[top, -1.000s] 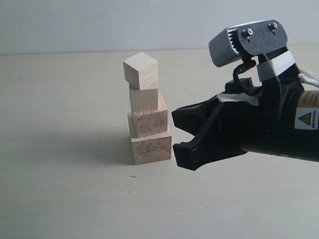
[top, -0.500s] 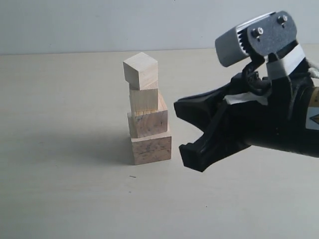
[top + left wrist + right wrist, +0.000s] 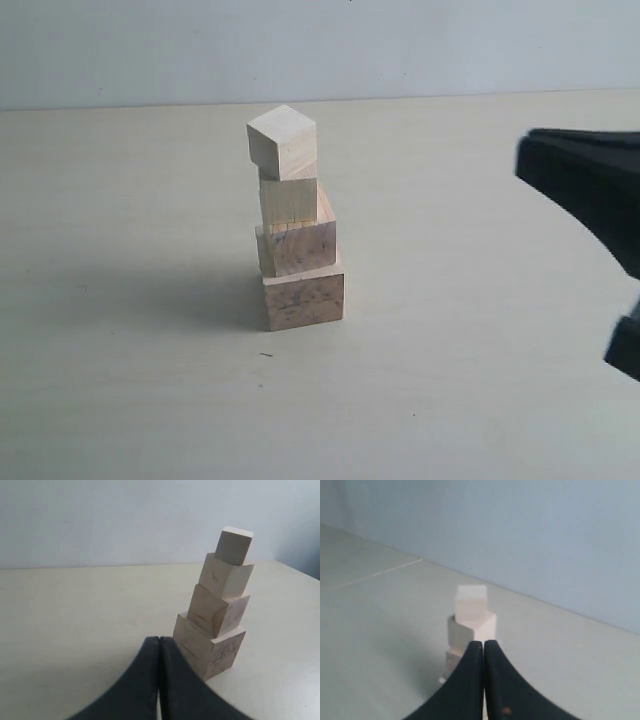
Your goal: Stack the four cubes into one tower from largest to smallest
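Observation:
The four cubes stand as one tower (image 3: 295, 230) on the pale table. The largest cube (image 3: 304, 298), with dark mottling, is at the bottom. Above it come the second cube (image 3: 297, 246), the third cube (image 3: 289, 200) and the smallest cube (image 3: 282, 141), which is turned at an angle. Nothing touches the tower. My left gripper (image 3: 159, 639) is shut and empty, a little short of the tower's base (image 3: 210, 647). My right gripper (image 3: 483, 642) is shut and empty, well back from the tower (image 3: 471, 610). Only black parts of it (image 3: 585, 190) show at the exterior view's right edge.
The pale table top (image 3: 140, 380) stretches around the tower, with a light wall (image 3: 320, 50) behind it. The tower's shadow (image 3: 150, 295) falls to its left.
My right gripper has pulled back to the right, away from the tower, and is now mostly outside the exterior view. The tower has not moved.

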Controlling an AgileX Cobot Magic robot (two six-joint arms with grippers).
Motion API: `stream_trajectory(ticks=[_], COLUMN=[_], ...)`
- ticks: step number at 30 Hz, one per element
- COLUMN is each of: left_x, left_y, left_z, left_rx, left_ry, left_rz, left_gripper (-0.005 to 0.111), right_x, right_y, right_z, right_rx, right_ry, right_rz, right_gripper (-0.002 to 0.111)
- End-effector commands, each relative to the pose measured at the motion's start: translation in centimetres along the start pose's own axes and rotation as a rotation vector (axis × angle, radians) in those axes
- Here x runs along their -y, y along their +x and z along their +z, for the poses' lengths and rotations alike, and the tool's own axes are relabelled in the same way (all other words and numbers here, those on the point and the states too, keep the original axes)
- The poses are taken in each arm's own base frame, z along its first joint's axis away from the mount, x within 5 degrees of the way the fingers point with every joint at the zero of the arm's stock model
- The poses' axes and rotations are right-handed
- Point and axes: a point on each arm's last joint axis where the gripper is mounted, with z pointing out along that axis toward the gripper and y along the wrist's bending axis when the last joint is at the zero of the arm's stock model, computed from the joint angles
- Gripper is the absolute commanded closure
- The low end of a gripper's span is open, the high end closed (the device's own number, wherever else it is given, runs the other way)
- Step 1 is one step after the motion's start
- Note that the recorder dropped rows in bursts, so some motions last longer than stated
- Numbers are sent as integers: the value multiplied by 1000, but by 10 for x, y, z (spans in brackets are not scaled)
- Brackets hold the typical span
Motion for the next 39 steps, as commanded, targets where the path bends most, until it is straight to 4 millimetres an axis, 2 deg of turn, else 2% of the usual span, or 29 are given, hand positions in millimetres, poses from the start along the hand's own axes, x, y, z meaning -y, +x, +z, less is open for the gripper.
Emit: stream_trajectory(ticks=[1, 5, 12, 22, 39], left_x=[0, 0, 0, 0, 0], left_y=[0, 0, 0, 0, 0], left_z=[0, 0, 0, 0, 0], left_rx=[7, 7, 7, 7, 7], left_ry=[-1, -1, -1, -1, -1], left_rz=[0, 0, 0, 0, 0], left_gripper=[107, 107, 107, 107, 107], right_x=[13, 17, 20, 21, 21], right_y=[39, 67, 103, 104, 104], right_z=[-18, -33, -49, -61, -61], right_rx=[-53, -58, -91, -29, -28], right_ry=[124, 212, 319, 414, 414], right_rz=[2, 19, 46, 52, 52], right_gripper=[108, 108, 108, 108, 108])
